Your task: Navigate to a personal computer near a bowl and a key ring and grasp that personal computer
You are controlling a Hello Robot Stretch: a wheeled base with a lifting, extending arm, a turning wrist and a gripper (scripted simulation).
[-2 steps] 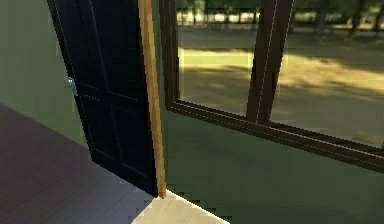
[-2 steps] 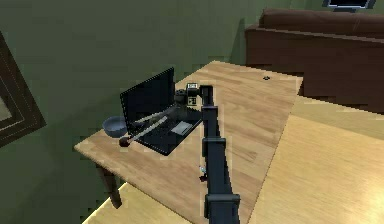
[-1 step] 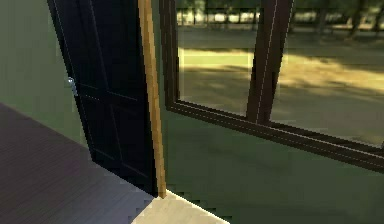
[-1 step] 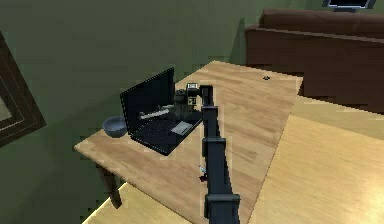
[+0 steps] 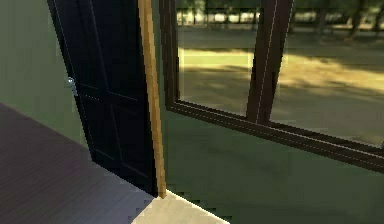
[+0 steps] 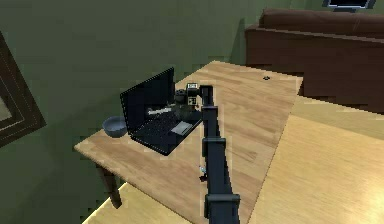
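Laptop [image 6: 146,97] open on the wooden bench [image 6: 245,120], directly at and behind the claw [image 6: 168,108], grey bowl [image 6: 115,127] just past it on the side away from the claw. Cannot tell whether claw holds anything.

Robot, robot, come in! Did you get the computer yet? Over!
Jaws at the open laptop, can't tell if holding anything. Laptop sits on wooden table, grey bowl beside it. Nothing seen blocking the arm.
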